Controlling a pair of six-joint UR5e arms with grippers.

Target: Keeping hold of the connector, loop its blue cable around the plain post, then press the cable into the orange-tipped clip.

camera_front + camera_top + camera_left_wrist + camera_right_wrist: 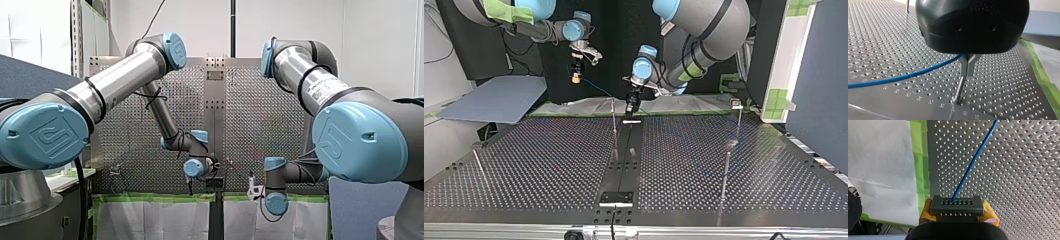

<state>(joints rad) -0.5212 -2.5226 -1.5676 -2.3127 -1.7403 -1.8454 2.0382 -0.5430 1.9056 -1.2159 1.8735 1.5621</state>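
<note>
**Right end effector** [957,217]: closed on the connector [957,205], a dark block with rows of holes, clamped at both sides between the yellow pads [990,213]. The blue cable [973,162] leaves the connector's face and runs away over the perforated desk [1023,182].

**Left end effector** [968,68]: the metal fingers [973,60] are drawn together at the tips. The blue cable enters the fork between them and appears pinched there. Just beyond the fingertips a slender post [960,88] stands in the desk.

**Status (judged).** No wrap shows around any post, so looping is the step in hand. In the top view the connector hangs above the desk at the left, and the cable slopes from it towards the left end effector.

**Procedure.**
1. Hold the clamp on the connector square. A twist there would kink the cable at its exit.
2. Carry the connector down and around the slender post, low on its shaft, so the cable cannot ride over the top.
3. Maintain light tension against the left end effector. Slack will let the loop slip, and excess pull may drag the cable out of the fingers.

**Farther off** in the top view stand a second post [725,172] and a pale-headed post [738,112]. No orange tip can be made out, so confirm the clip before pressing.
</note>
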